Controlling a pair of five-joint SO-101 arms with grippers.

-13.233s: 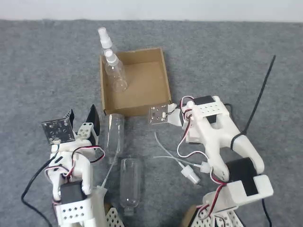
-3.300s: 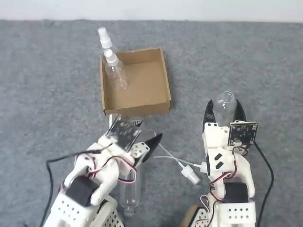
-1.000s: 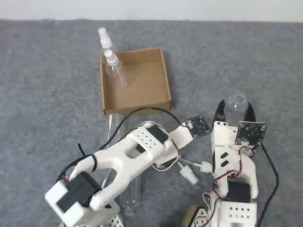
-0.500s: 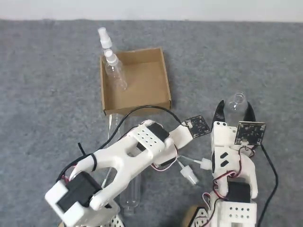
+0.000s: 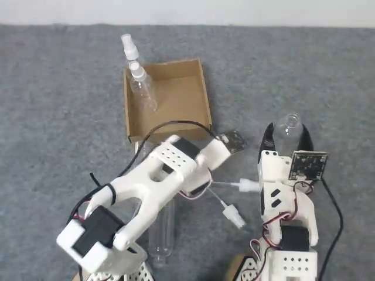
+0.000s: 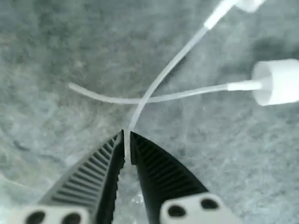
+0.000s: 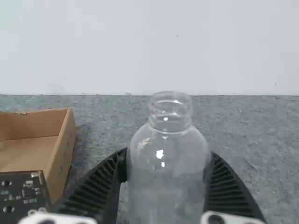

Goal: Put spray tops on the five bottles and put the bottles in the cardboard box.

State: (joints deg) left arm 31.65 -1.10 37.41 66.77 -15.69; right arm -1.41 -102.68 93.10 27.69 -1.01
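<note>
With left gripper (image 6: 126, 140) pinched shut on the dip tube (image 6: 163, 77), lift the spray top (image 5: 247, 185), mid-right of the high view, above the upright bottle (image 5: 289, 124) clamped in right gripper (image 7: 166, 161). Thread tube straight down into the open neck.

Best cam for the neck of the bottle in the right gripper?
Right wrist view: the bottle stands upright in the right gripper, uncapped neck fully visible. High view gives its mouth from above; left wrist view faces the spray-top tubes.
</note>
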